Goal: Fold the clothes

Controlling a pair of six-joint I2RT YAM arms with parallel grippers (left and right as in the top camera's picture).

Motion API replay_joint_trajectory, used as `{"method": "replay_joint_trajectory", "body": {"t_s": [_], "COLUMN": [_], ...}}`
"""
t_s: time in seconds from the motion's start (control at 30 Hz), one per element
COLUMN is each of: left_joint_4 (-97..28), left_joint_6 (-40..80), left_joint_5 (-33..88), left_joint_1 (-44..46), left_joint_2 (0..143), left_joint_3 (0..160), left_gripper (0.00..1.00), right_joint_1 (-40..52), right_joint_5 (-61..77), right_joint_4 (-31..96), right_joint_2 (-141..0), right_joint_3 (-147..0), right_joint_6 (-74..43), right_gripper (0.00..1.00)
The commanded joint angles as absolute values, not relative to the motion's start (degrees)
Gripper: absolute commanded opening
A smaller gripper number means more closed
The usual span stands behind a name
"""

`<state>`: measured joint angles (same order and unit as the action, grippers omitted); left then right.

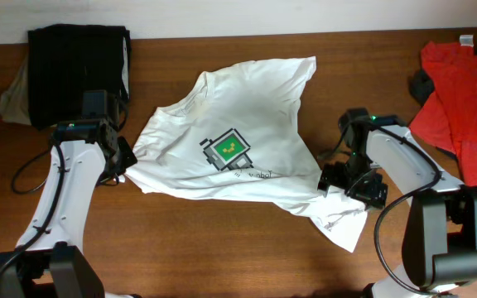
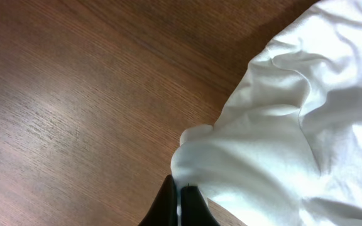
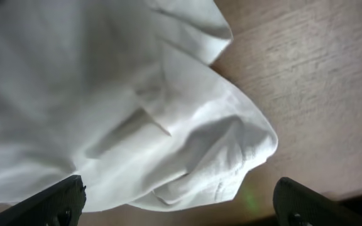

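A white T-shirt [image 1: 230,141] with a green square print lies crumpled and spread across the middle of the wooden table. My left gripper [image 1: 125,170] is at its left edge, shut on a pinch of the white cloth [image 2: 197,150]; the black fingertips [image 2: 181,204] are pressed together on the fabric. My right gripper [image 1: 346,184] is at the shirt's lower right corner, open, with the two fingers wide apart on either side of a fold of white cloth [image 3: 187,150] without pinching it.
A folded black garment [image 1: 77,70] lies at the back left on a beige cloth. A red garment [image 1: 462,91] lies at the right edge. A loose white flap [image 1: 342,223] of the shirt trails toward the front.
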<state>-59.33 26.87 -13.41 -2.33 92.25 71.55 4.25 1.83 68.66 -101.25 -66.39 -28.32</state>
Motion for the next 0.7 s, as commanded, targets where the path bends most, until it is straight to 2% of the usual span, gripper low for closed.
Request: {"method": "replay_joint_trajectory", "body": {"t_s": [0.0, 0.03, 0.1, 0.13, 0.17, 0.27, 0.47, 0.5, 0.53, 0.63, 0.67], "left_joint_4": [-59.4, -59.4, -59.4, -59.4, -59.5, -59.6, -59.6, -59.6, -59.6, -59.6, -59.6], "left_joint_6": [27.6, 27.6, 27.6, 27.6, 27.6, 27.6, 27.6, 27.6, 27.6, 27.6, 27.6], "left_joint_5": [-13.1, -13.1, -13.0, -13.0, -13.0, -13.0, -13.0, -13.0, -13.0, -13.1, -13.0], "left_joint_1": [-2.5, -2.5, -2.5, -2.5, -2.5, -2.5, -2.5, -2.5, -2.5, -2.5, -2.5], "left_joint_2": [91.6, 91.6, 91.6, 91.6, 91.6, 91.6, 91.6, 91.6, 91.6, 91.6, 91.6], "left_joint_3": [72.3, 72.3, 72.3, 72.3, 72.3, 72.3, 72.3, 72.3, 72.3, 72.3, 72.3], "left_gripper": [0.01, 0.01, 0.02, 0.02, 0.02, 0.02, 0.02, 0.02, 0.02, 0.02, 0.02], "right_joint_1": [4.1, 4.2, 4.6, 4.6, 4.6, 4.6, 4.5, 4.5, 4.5, 4.4, 4.4], "right_joint_5": [2.4, 2.6, 2.3, 2.8, 4.3, 10.9, 11.0, 11.0, 11.0, 11.0, 11.0], "right_joint_4": [67.9, 66.8, 63.7, 61.1, 58.8, 52.8, 50.1, 50.0, 50.0, 50.0, 50.1], "right_joint_2": [-101.3, -101.3, -101.3, -101.3, -101.3, -101.3, -101.3, -101.3, -101.3, -101.3, -101.3], "right_joint_3": [-67.3, -67.3, -66.2, -64.7, -63.2, -58.6, -55.9, -55.9, -55.9, -55.9, -56.1], "right_joint_6": [-27.2, -27.2, -27.2, -27.0, -27.0, -27.0, -27.0, -27.0, -27.0, -27.3, -27.3], "right_gripper": [0.99, 0.99, 0.85, 0.73, 0.70, 0.62, 0.62, 0.59, 0.54, 0.19, 0.16]}}
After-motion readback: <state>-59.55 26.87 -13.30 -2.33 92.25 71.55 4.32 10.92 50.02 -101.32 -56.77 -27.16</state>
